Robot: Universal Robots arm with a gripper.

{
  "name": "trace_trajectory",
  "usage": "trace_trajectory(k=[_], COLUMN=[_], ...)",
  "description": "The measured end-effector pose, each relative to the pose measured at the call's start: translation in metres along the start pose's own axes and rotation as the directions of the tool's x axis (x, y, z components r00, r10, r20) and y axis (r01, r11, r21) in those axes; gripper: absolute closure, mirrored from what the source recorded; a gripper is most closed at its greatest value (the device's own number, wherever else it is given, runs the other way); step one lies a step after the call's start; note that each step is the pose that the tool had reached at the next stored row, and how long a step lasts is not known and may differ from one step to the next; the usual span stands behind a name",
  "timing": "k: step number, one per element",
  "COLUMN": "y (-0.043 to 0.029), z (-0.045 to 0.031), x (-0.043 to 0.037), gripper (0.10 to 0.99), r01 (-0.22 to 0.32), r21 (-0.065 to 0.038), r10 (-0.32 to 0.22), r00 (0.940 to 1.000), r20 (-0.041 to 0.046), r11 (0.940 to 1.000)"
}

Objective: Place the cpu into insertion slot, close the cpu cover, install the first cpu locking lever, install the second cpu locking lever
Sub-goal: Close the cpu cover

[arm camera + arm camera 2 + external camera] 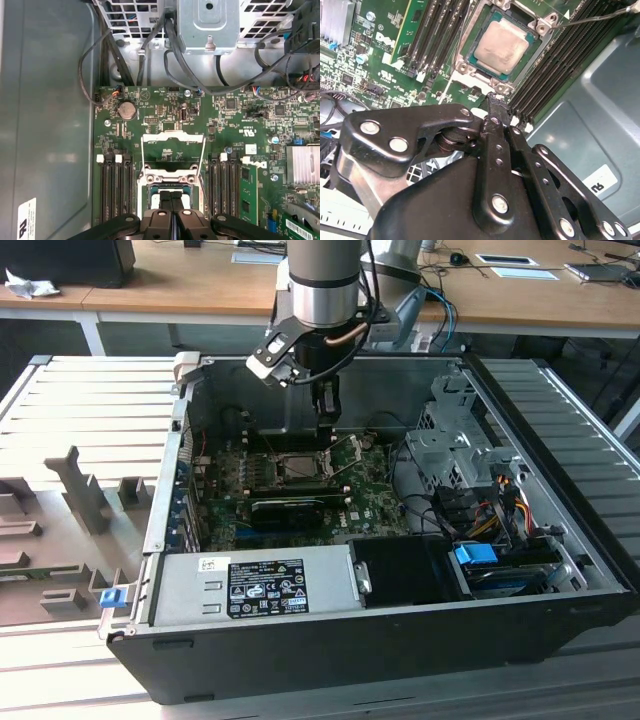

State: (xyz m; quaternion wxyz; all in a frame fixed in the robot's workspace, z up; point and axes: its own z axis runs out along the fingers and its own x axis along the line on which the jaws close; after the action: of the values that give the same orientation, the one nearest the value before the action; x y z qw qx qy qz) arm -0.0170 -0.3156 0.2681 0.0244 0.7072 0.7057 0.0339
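One step of four looks done: the cpu (500, 46) sits in its socket (468, 81), but the cpu cover (173, 137) stands flipped open and both locking levers (598, 17) are unlatched. The gripper (493, 98) hovers at the socket's edge, fingers pinched together on nothing

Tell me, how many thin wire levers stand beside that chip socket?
2. In the first wrist view, one lever stands on the socket's side toward the bare case wall, the other lever toward the silver heatsink. None seems hidden.
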Motion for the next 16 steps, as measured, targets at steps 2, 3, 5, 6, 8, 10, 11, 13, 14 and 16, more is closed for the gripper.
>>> trace_trajectory(k=[2,3,5,6,8,10,11,13,14,16], y=[0.0028,0.0036,0.0060,0.0068,0.0087,0.0105,0.0111,0.0124,0.0133,0.0151], z=[0.0002,0.0002,0.0003,0.0004,0.0006,0.0007,0.0007,0.0008,0.0009,0.0010], x=[0.0000,0.0000,0.0000,0.0000,0.0001,0.0002,0.0002,0.0003,0.0003,0.0003], gripper=[0.980,0.980,0.980,0.980,0.980,0.980,0.980,0.980,0.980,0.980], r01=[0.000,0.000,0.000,0.000,0.000,0.000,0.000,0.000,0.000,0.000], r21=[0.000,0.000,0.000,0.000,0.000,0.000,0.000,0.000,0.000,0.000], r10=[0.000,0.000,0.000,0.000,0.000,0.000,0.000,0.000,0.000,0.000], r00=[1.0000,1.0000,1.0000,1.0000,1.0000,1.0000,1.0000,1.0000,1.0000,1.0000], r20=[0.0001,0.0000,0.0001,0.0000,0.0001,0.0001,0.0001,0.0002,0.0000,0.0001], r11=[1.0000,1.0000,1.0000,1.0000,1.0000,1.0000,1.0000,1.0000,1.0000,1.0000])
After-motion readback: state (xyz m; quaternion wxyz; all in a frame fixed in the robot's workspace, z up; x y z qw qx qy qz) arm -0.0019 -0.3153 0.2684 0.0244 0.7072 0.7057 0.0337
